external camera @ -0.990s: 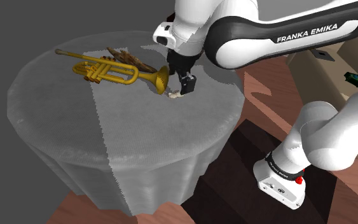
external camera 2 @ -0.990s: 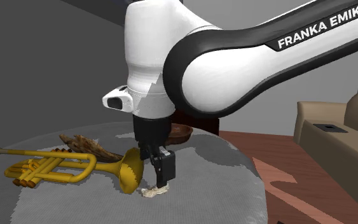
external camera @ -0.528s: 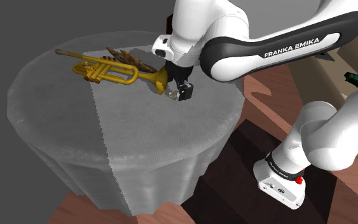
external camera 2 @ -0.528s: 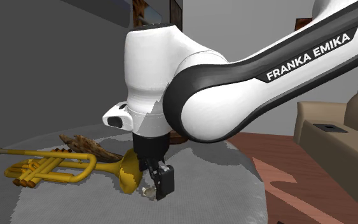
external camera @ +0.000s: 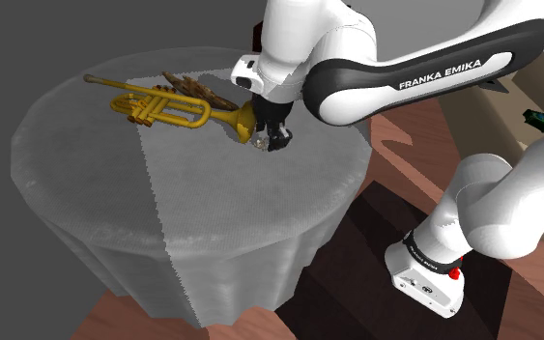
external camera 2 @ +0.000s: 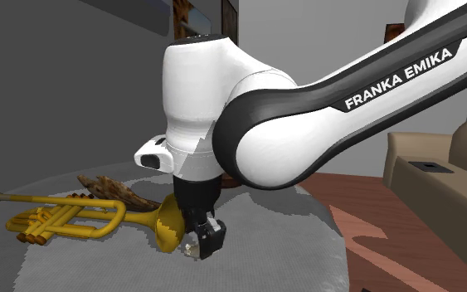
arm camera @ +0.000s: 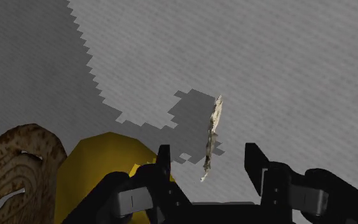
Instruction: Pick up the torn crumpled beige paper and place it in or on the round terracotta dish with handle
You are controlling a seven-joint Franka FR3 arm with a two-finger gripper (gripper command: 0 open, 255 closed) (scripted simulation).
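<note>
Gripper [arm camera: 208, 153] is standing spread, its fingers straddling the beige paper [arm camera: 214, 127] without touching it. The arm is reaching steeply down, hand low over the round grey table [external camera: 86, 193]. The paper is showing edge-on, its long axis running away from the hand, just beside the trumpet [external camera: 163, 106] bell.

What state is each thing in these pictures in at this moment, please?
Table: draped in grey cloth.
Beige paper: crumpled, resting on the table, not gripped.
Tool: open, straddling the paper without touching it.
Trumpet: lying on its side, bell beside the tool.
</note>
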